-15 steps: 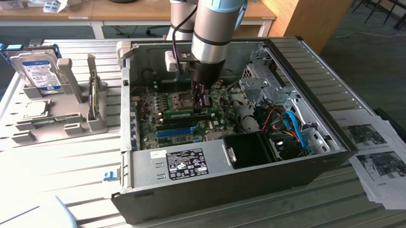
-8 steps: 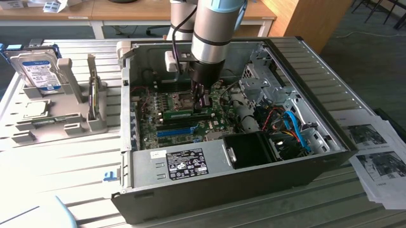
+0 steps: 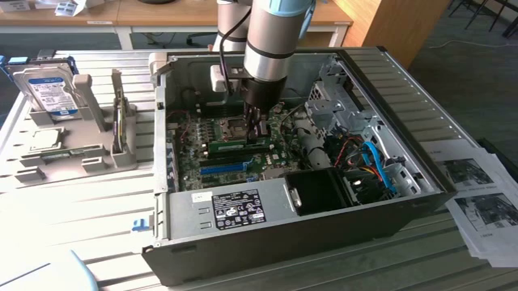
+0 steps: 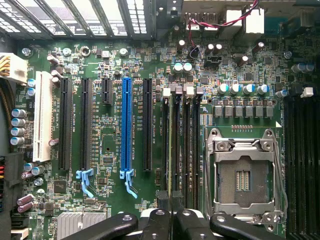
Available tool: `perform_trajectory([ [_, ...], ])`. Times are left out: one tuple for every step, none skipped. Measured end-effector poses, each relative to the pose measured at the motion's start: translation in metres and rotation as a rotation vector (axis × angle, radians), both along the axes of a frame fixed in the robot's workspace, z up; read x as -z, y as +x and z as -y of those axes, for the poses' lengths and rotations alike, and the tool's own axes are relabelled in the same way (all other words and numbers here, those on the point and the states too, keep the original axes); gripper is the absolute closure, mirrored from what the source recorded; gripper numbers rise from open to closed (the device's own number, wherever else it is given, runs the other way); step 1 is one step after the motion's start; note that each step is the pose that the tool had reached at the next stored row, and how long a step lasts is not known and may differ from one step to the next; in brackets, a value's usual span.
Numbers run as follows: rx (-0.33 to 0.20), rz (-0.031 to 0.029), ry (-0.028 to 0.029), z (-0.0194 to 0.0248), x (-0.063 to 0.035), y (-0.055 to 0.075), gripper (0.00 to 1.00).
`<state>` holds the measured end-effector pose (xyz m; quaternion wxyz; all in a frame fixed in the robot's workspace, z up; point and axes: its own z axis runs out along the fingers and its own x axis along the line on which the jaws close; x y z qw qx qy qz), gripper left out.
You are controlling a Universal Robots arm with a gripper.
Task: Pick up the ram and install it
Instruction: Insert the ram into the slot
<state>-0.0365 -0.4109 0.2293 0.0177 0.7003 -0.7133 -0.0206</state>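
Observation:
The ram (image 4: 173, 145) is a thin green stick seen edge-on, standing in line with the black memory slots (image 4: 186, 145) beside the empty processor socket (image 4: 243, 172). My gripper (image 4: 172, 214) is shut on its near end, the two black fingers pressed together around it. In the exterior view the arm reaches straight down into the open computer case (image 3: 267, 212). There my gripper (image 3: 259, 137) sits over the ram (image 3: 230, 146), which lies low on the motherboard. Whether the stick is fully seated in its slot I cannot tell.
A long blue slot (image 4: 126, 125) and several black card slots lie beside the memory slots. A black fan shroud (image 3: 324, 191) and cables fill the case's right side. Outside, a grey holder (image 3: 81, 154) carries a hard drive (image 3: 48, 91); papers (image 3: 477, 194) lie at the exterior view's right.

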Motion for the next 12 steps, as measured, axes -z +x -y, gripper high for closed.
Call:
perform_trajectory([
  [0.000,0.0000,0.0000,0.0000,0.0000,0.0000,0.89],
  [0.000,0.0000,-0.0001,0.0001,0.0000,0.0000,0.89],
  [0.000,0.0000,0.0000,0.0001,0.0000,0.0000,0.89],
  [0.000,0.0000,-0.0001,0.0001,0.0000,0.0000,0.89],
  [0.000,0.0000,0.0000,0.0001,0.0000,0.0000,0.89],
  [0.000,0.0001,0.0000,0.0001,0.0000,0.0000,0.89],
  [0.000,0.0001,0.0000,0.0001,0.0000,-0.0001,0.89],
  [0.000,0.0003,0.0001,0.0000,0.0000,-0.0002,0.89],
  [0.000,0.0003,0.0001,0.0001,-0.0001,-0.0004,0.89],
  [0.000,0.0004,0.0001,0.0001,-0.0001,-0.0006,0.89],
  [0.000,0.0005,0.0000,0.0001,-0.0002,-0.0007,0.89],
  [0.000,0.0008,0.0000,0.0001,-0.0002,-0.0007,0.89],
])
